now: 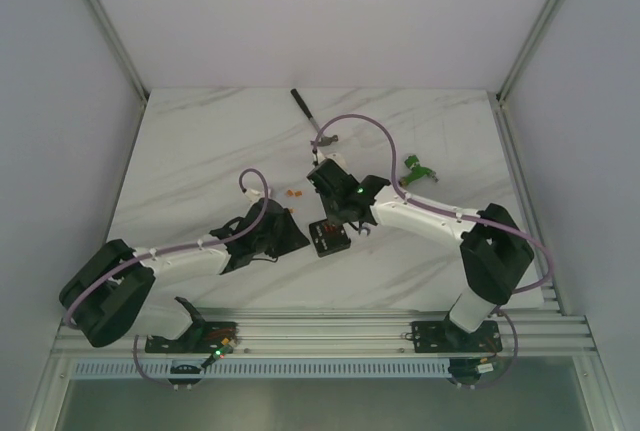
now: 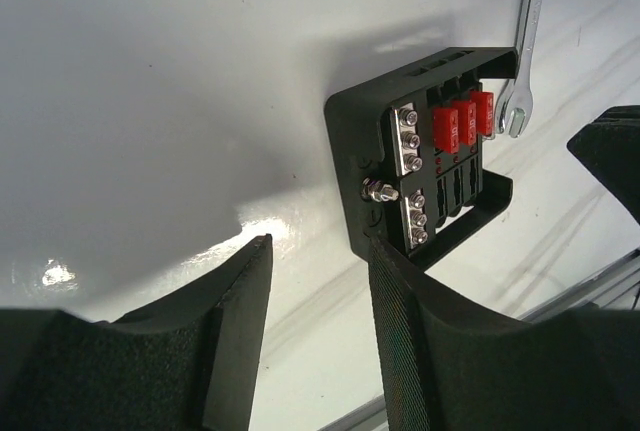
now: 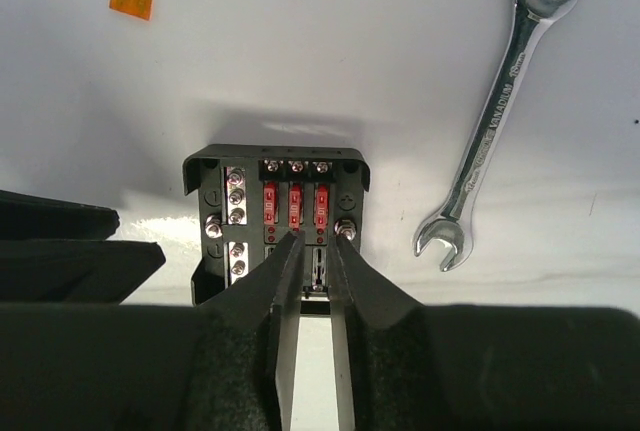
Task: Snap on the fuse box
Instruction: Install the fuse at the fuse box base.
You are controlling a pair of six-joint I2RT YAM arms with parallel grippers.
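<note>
The fuse box (image 3: 240, 221) lies at the tips of the right pincer (image 3: 313, 243), which is slightly parted and grips nothing. The left pincer (image 2: 318, 251) is released and empty, with the box just ahead to its right.

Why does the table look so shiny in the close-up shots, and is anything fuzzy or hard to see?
Left wrist: glare patches on the white table near the left gripper, its fingers soft and dark; the fuse box throws a grey shadow. Right wrist: glare beside the fuse box, wrench crisp and gleaming. Top external: flatter light, fuse box small and dark.
</note>
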